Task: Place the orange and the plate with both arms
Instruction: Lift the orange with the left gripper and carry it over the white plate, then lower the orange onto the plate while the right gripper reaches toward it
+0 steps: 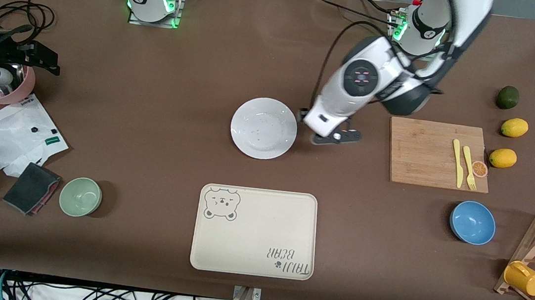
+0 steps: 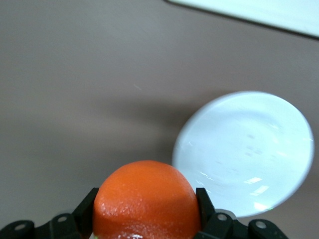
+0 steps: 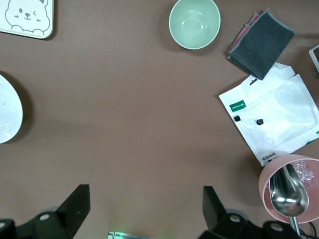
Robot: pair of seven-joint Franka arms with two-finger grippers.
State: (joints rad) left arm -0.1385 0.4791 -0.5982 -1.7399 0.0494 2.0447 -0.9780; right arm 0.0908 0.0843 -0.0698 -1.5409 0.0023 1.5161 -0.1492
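Bear tray (image 1: 255, 231) bare; left claw (image 2: 148, 209) grips orange (image 2: 145, 201).

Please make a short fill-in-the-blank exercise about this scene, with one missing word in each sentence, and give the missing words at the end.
1. The left hand is shut on the ____.
2. The white plate holds ____.
3. The right hand waits with its fingers ____, over bare table.
4. The yellow knife and fork lie on the ____ board.

Missing words: orange; nothing; open; cutting

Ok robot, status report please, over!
Left gripper shut on small round orange, up beside round white plate. Right gripper open, waiting at its table end. Nothing in the way.
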